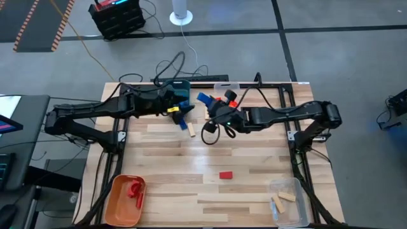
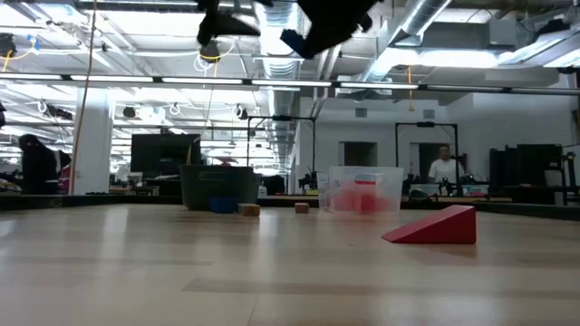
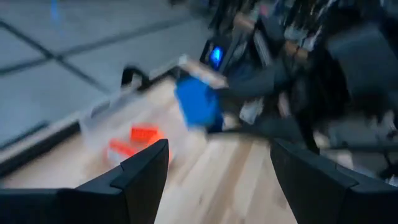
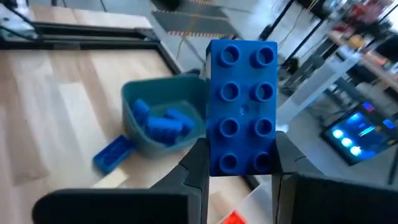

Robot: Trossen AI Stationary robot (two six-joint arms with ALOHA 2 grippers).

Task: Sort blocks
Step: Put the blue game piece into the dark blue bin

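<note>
right claw is clamped on a blue brick held up over the desk's far side, left claw open nearby, so next it probably gets handed over to the left claw

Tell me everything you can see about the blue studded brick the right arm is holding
The blue brick looks like glossy plastic, a rectangular block with eight round studs in two columns of four on its facing side. The right end effector is shut on it, its dark fingers pressing the brick's two long sides near one end. It is held in the air above the table's far side, near the teal bin of blue pieces, and touches nothing else.
</note>
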